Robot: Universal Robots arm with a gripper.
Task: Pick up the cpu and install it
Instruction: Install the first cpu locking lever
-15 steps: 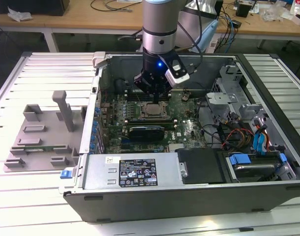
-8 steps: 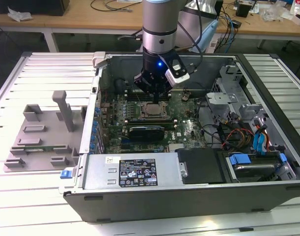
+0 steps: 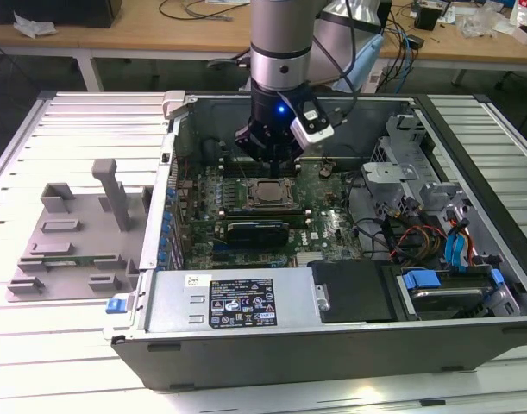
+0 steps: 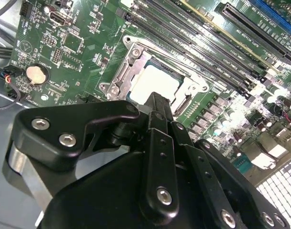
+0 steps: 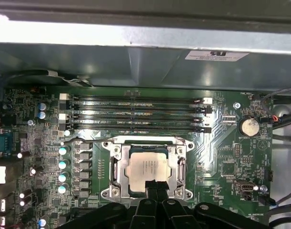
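Silver-grey cylindrical arm (image 3: pixel 280 34) with black cables (image 3: pixel 348 43) alongside, black linked gripper (image 4: pixel 157 100) studded with silver screws (image 4: pixel 165 194) (blue light (image 3: pixel 283 109) glowing at wrist).

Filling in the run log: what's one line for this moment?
cpu: flat in socket | claw: shut, tip by cpu's edge

Bright, uneven light. The case wall (image 5: pixel 88 36) beside the motherboard (image 5: pixel 221 162) glares white, the cpu (image 4: pixel 155 82) washes pale, and my blue wrist lamp (image 3: pixel 282 109) glows.
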